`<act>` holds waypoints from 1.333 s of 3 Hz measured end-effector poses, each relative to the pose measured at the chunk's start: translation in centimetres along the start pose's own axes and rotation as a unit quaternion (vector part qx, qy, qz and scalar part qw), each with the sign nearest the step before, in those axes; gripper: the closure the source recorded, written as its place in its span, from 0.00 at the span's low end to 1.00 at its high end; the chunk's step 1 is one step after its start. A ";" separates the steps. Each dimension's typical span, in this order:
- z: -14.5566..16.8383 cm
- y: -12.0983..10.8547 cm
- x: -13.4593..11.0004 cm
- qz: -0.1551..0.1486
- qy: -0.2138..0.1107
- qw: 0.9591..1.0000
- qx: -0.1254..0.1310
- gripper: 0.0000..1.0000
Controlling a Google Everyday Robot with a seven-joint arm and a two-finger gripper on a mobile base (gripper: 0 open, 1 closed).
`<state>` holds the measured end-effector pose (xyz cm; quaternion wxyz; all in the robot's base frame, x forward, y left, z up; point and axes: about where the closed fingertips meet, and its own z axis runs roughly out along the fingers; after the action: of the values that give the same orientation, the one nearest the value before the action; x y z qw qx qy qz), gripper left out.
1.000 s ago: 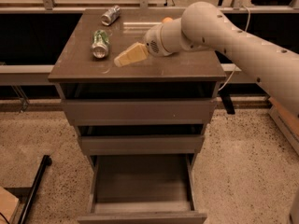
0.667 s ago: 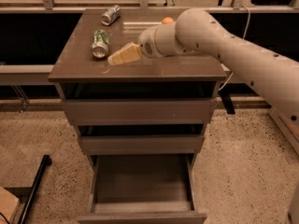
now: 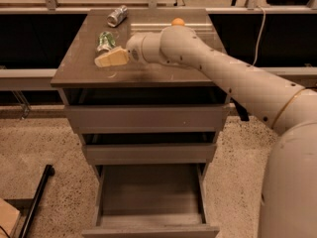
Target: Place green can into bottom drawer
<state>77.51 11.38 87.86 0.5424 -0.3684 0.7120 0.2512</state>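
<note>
Green can (image 3: 105, 40) lies near the cabinet top's (image 3: 168, 73) left edge, gripper (image 3: 110, 58) just beside, grip unreadable.

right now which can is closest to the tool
The green can, just behind the tool on the cabinet top; the silver can lies farther back.

Gripper (image 3: 112, 58) beside green can (image 3: 105, 40) — matt plastic; can shiny metal; cabinet top (image 3: 163, 74) glossy.

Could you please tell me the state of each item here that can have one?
Green-and-white patterned drink can: lying on the grey-brown cabinet top.
Plain silver can: lying on its side, further back.
Deep grey-brown bottom drawer: pulled open.
Top shallow drawer: slightly open.
Middle shallow drawer: partly open.
Cream two-finger gripper: low over the top, beside the green can.
</note>
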 end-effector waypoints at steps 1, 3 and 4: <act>3.4 0.0 0.2 0.007 -0.009 1.000 -0.008 0.00; 9.2 0.2 -0.2 0.005 -0.014 0.999 -0.030 0.00; 10.4 0.1 -0.2 0.006 -0.016 0.999 -0.031 0.18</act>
<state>83.58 19.35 85.07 0.5403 -0.3766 0.6976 0.2821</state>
